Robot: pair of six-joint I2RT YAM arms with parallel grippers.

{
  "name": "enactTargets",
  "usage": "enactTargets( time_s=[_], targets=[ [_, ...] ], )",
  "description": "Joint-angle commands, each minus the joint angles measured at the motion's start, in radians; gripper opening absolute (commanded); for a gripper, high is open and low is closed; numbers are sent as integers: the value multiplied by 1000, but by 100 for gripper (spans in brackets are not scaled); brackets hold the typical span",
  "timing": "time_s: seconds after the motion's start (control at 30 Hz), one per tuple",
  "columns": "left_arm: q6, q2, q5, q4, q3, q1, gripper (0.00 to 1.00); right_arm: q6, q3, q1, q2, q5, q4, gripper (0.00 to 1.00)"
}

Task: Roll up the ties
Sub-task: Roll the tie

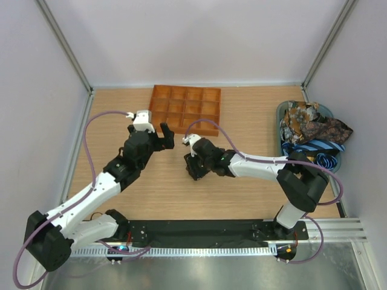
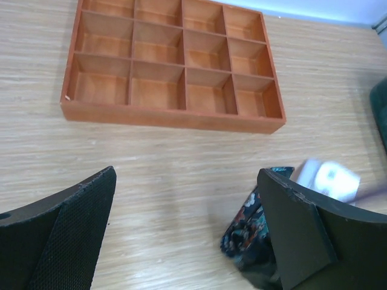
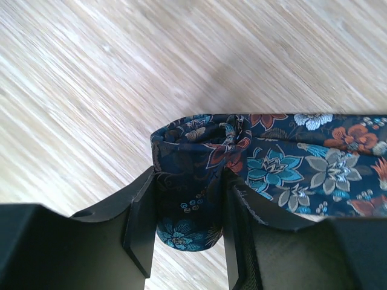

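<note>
1. Near edge: both arms are bolted to a black rail (image 1: 199,232) and reach forward over the wood bench (image 1: 254,115).
2. Left tool (image 2: 187,180): fingers spread wide, bare wood and part of the tie showing between them. It hovers left of centre, facing the tray.
3. Right tool (image 3: 187,220): down at mid-bench, pinching the rolled end of a tie (image 3: 199,151). The roll sits between the two pads, and both press on the cloth.
4. Tie: dark navy with teal, rust and grey flowers. Its rolled end is in the right tool. The unrolled length lies flat on the bench, running off to the right in the right wrist view.
5. Left wrist view: the same tie shows as a dark bundle just beside the left tool's right finger (image 2: 302,232). They do not touch.
6. Tray (image 1: 184,109): orange, gridded, three rows of four cells. It lies flat beyond both tools, near the far wall, apart from the tie.
7. Far right: a dark bin (image 1: 280,122) holds a heap of ties (image 1: 314,124). Brown-orange patterned ones lie on top, blue striped ones (image 1: 314,147) on the nearer side. The cloth spills over the rim.
</note>
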Motion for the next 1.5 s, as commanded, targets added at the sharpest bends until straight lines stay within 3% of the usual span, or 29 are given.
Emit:
enactTargets(
  time_s=[0.0, 0.1, 0.3, 0.6, 0.97, 1.47],
  targets=[
    [44, -78, -11, 252, -119, -3, 100, 103, -60, -84, 13, -271, -11, 28],
    [60, -98, 44, 357, -214, -3, 100, 121, -68, -147, 23, -361, -6, 27],
    [187, -53, 266, 387, -251, -3, 100, 155, -85, -250, 57, -534, 20, 27],
    [374, 203, 645, 343, -169, -30, 100, 216, -120, -356, 96, -715, 91, 27],
    [598, 387, 745, 228, -78, -102, 100, 311, -175, -466, 211, -901, 295, 25],
    [688, 557, 624, 33, 51, -180, 100, 331, -194, -494, 220, -916, 338, 24]
  ],
)
